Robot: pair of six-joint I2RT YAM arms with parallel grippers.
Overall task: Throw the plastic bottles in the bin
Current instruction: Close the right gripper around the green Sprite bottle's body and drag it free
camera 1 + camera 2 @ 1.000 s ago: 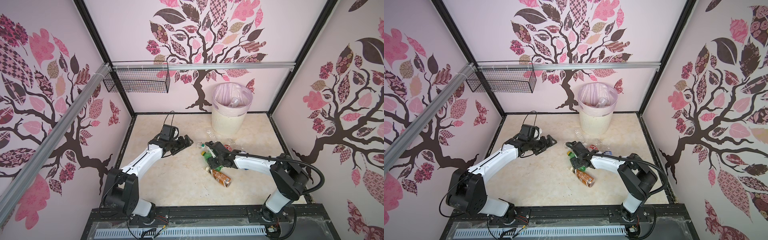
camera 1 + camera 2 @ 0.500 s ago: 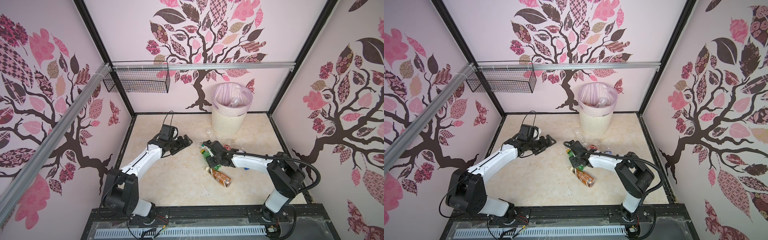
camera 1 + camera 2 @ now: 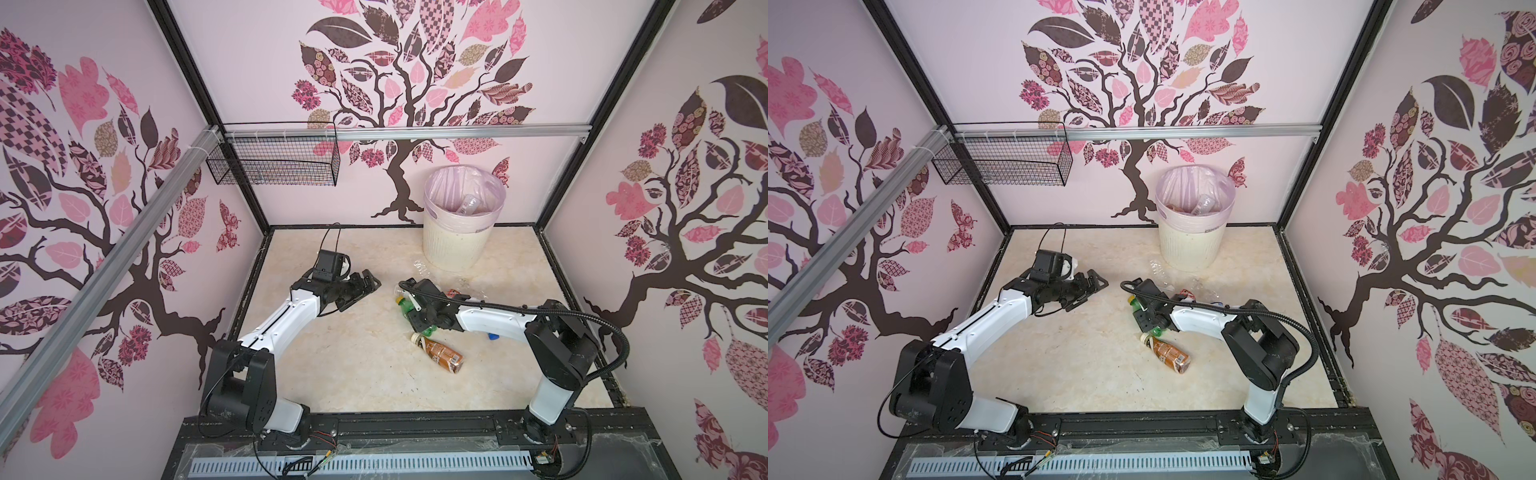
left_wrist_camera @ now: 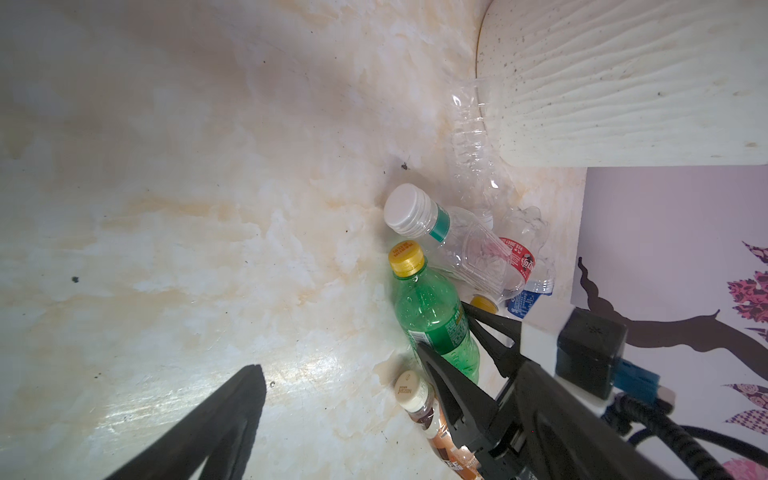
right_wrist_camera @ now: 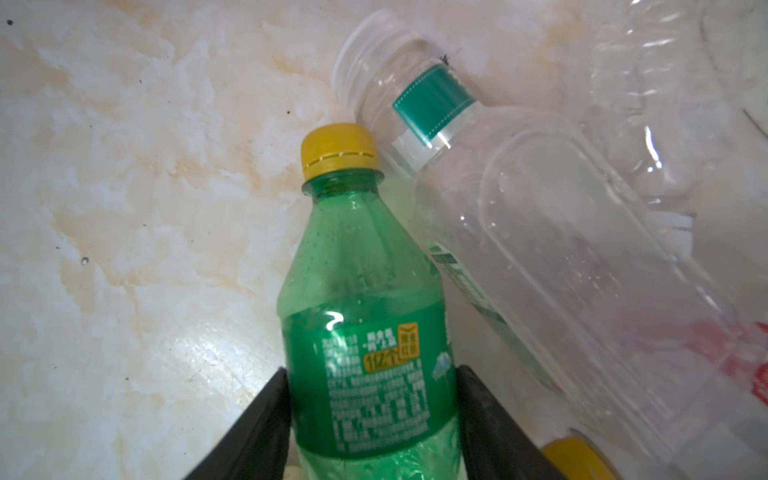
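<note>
On the far left wall hangs a wire basket [image 3: 272, 164], off the table and apart from the bottles; it plays no part in this job. Right of it, the left gripper [image 3: 361, 293] hovers over bare table [image 3: 332, 365] with its jaws spread wide and nothing between them. It is probably parked there so that it stays out of the other arm's way while facing the pile.

Near the middle lies the green bottle [image 5: 370, 332], on its side with its yellow cap pointing left. The right gripper [image 5: 372, 372] straddles it at the label, one finger pressed against each side. I judge that it is grasping the green bottle, which is not yet lifted. Gripping the label band makes sense, since the body is widest and straightest there and the neck would slip.

Just nearer is a brown bottle [image 3: 442, 353], lying loose by the green one's base. On the far side, a clear bottle [image 4: 449, 232] with a white cap leans against the green one, so lifting may nudge it. More clear bottles are crowded behind it, toward the bin.

Behind the pile stands the bin [image 3: 455, 245], upright against the back wall, with at least one clear bottle [image 3: 469, 204] already inside. Most of the pile remains on the table.
</note>
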